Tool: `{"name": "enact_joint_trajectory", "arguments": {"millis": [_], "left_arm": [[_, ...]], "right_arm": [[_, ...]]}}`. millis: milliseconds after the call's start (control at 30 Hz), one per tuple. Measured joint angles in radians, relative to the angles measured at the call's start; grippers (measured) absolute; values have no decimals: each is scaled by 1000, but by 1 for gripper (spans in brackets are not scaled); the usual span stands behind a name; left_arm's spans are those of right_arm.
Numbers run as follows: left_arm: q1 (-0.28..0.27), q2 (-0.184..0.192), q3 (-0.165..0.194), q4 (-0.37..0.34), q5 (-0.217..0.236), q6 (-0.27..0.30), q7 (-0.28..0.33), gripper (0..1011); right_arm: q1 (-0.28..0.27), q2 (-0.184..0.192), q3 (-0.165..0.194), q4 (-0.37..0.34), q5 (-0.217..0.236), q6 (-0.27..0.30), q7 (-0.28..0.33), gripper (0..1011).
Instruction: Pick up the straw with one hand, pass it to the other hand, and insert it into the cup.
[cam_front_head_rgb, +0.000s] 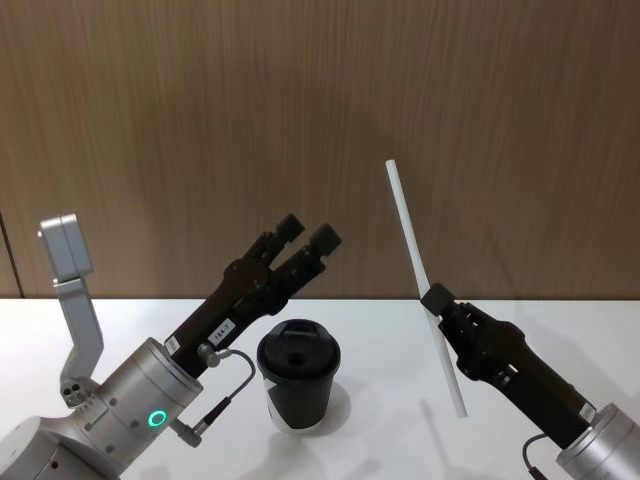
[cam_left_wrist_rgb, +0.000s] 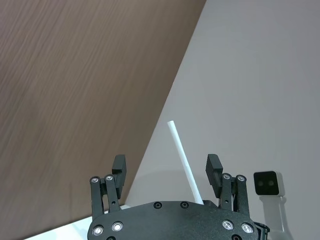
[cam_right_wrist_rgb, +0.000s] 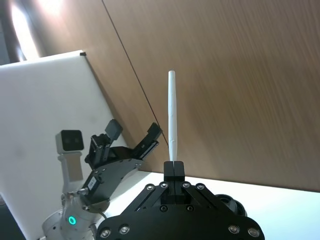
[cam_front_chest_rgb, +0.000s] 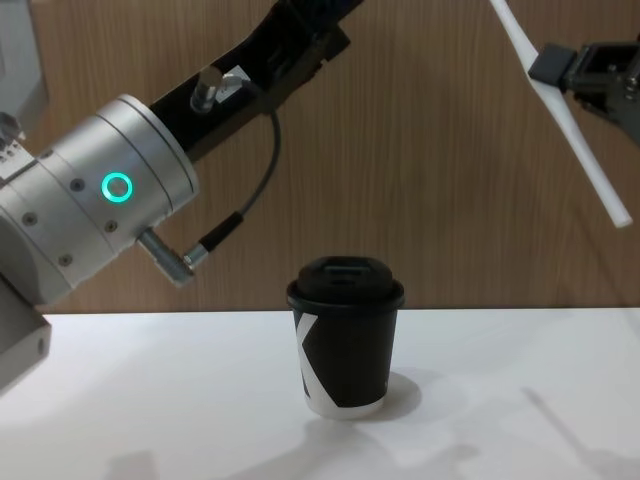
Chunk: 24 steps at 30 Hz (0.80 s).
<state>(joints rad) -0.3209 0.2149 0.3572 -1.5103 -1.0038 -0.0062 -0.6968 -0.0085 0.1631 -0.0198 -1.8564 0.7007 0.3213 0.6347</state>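
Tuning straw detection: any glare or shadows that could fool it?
Right wrist view: bright glare at one edge, clear of the straw. Head view: faint straw shadow on the table, right of the cup. Chest view: soft cup shadow on the table; no glare on the straw.

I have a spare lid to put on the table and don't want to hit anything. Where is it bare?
The table is bare right of the cup, beneath the raised right gripper, which is shut on the straw. It is also bare left of the cup, under the left gripper, jaws open. The air above the cup, between both arms, is crowded.
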Motion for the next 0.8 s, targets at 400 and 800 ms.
{"name": "enact_joint_trajectory", "arguments": {"millis": [400,800], "left_arm": [[-11,-9,8,40,-48,11,-15,1003],[-22,-6,20,66,-66,21,-14,1003]], "right_arm": [[-11,31,-13,-1,15,-8,42,2],[-21,66,-41,-6,20,-6,82,2]]}}
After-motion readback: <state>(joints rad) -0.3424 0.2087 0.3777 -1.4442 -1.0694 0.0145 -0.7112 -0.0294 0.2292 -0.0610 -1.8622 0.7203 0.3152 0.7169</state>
